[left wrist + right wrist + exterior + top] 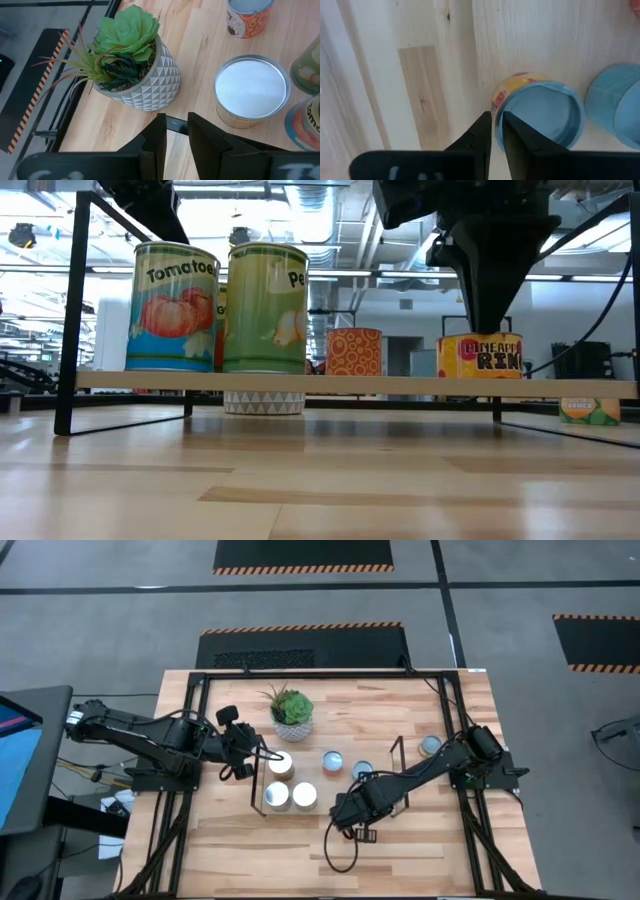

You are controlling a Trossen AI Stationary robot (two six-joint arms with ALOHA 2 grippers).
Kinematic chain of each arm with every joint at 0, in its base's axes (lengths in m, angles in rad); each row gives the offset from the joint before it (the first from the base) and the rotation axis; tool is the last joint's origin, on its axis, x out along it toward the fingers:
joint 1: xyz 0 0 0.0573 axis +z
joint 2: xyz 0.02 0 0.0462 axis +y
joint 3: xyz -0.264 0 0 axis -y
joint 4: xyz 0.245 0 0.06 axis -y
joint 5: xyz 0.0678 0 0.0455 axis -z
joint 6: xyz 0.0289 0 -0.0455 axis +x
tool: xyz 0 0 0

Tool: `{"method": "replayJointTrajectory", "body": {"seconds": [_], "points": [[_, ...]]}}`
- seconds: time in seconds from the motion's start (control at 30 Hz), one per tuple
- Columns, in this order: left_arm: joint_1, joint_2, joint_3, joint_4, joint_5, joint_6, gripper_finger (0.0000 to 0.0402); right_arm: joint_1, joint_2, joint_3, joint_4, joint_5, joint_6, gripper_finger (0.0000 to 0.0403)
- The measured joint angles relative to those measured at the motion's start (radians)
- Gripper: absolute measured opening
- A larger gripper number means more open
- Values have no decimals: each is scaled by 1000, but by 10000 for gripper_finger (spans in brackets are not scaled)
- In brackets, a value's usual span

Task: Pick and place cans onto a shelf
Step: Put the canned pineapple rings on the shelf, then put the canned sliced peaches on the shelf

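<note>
- Two cans stand nearest, at one end of the shelf (400, 385): tomato can (172, 305) and pea can (265, 305), upright, just beside each other.
- Next back is the yellow can (542, 115), upright on the board near the other end. The right gripper (495, 117) is directly over it, its tip down at the can's rim.
- Grip state of the right gripper: it is opening, letting go of the rim.
- Step in hand, as I judge: setting the yellow can down on the shelf, i.e. the placing is at its end.
- Orange can (353, 352) stands a bit farther, between the pea can and the yellow can, apart from both.
- White-top can (252, 90) is also on the board, farther back. The left gripper (176, 117) waits just beside it, fingers a little apart, holding nothing.
- Plant (132, 60) is behind the shelf on the table (300, 480), not part of the job.
- Last can (430, 745) is farthest, on the table outside the shelf's end, approx. next to the right arm.
- So 6 of 7 seem placed, 1 to go.
- Next move needs: a full release, then a straight lift so the yellow can does not tip, then a reach to the last can w/o touching the wire frame.
</note>
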Motion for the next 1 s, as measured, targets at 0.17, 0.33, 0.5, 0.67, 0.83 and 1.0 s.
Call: {"method": "replayJointTrajectory", "body": {"seconds": [0.17,0.33,0.5,0.67,0.83,1.0], "points": [[0,0,0,0,0,-1,68,-4,0,0,16,29,-19,72],[0,0,0,0,0,-3,68,-11,-9,33,-27,47,-15,72],[0,0,0,0,0,-3,68,-2,-10,150,-205,111,-23,72],[0,0,0,0,0,-26,68,20,-12,277,-427,253,-14,72],[0,0,0,1,0,-30,68,17,-115,278,-423,354,-67,72],[0,0,-1,15,0,-21,68,-18,-319,165,-423,587,45,71]]}}
